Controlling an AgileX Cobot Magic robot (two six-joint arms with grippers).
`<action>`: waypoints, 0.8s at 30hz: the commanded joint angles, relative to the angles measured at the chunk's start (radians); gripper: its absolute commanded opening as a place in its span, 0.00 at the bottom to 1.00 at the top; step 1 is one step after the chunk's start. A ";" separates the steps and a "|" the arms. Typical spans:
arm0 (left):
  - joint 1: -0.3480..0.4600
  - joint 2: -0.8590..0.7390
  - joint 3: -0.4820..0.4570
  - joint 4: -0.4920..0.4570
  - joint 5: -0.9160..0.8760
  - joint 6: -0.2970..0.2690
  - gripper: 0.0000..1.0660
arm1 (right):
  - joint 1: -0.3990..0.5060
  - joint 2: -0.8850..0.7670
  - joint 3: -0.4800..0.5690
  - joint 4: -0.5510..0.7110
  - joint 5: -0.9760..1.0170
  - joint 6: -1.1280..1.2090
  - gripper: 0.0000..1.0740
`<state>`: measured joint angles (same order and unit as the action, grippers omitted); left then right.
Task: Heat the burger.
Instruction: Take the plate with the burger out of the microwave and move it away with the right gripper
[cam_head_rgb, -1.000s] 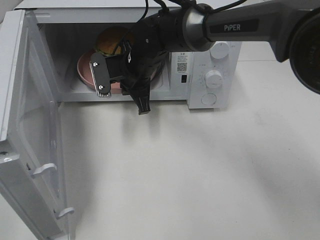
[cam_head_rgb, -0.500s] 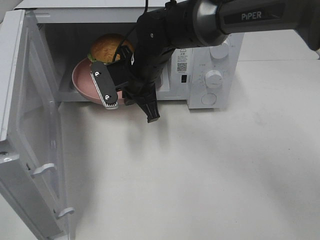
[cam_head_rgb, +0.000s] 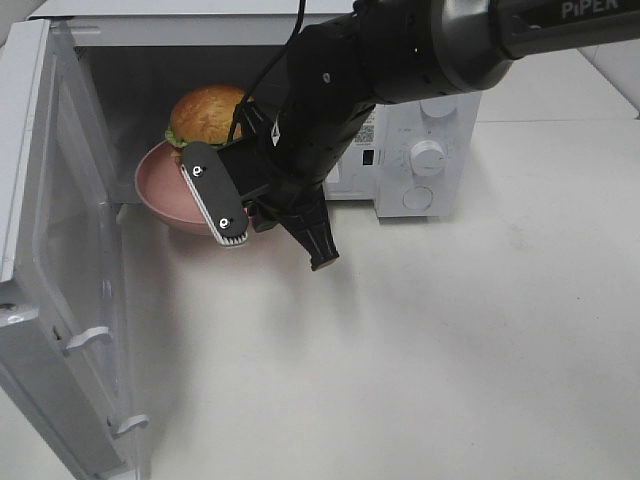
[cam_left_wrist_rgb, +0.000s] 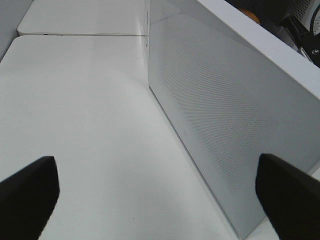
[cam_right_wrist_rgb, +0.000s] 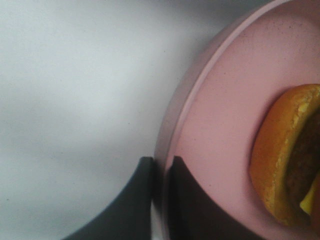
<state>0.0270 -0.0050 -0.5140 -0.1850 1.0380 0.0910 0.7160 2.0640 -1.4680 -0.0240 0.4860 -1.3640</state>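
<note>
The burger (cam_head_rgb: 208, 112) is sitting in the pink bowl (cam_head_rgb: 160, 190); my right gripper (cam_right_wrist_rgb: 159, 172) is pinching its rim, my left gripper (cam_left_wrist_rgb: 160, 192) is gaping wide.

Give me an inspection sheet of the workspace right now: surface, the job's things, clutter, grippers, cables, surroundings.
Surface: white table, bare.
Job's things: burger sits in pink bowl; bowl partly out of the microwave, whose door stands open.
Clutter: nothing seen.
Grippers: right gripper shut on the pink bowl's rim; left gripper open, empty, beside the microwave's open door.
Cables: black cable runs along the right arm.
Surroundings: a second white surface behind the table.
</note>
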 joint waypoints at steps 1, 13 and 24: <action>0.005 -0.008 -0.001 -0.004 -0.010 -0.003 0.94 | 0.007 -0.054 0.031 -0.013 -0.092 -0.014 0.00; 0.005 -0.008 -0.001 -0.004 -0.010 -0.003 0.94 | 0.007 -0.208 0.286 -0.055 -0.263 -0.013 0.00; 0.005 -0.008 -0.001 -0.004 -0.010 -0.003 0.94 | 0.007 -0.352 0.491 -0.056 -0.347 -0.013 0.00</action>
<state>0.0270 -0.0050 -0.5140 -0.1850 1.0380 0.0910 0.7210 1.7430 -0.9700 -0.0690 0.2210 -1.3660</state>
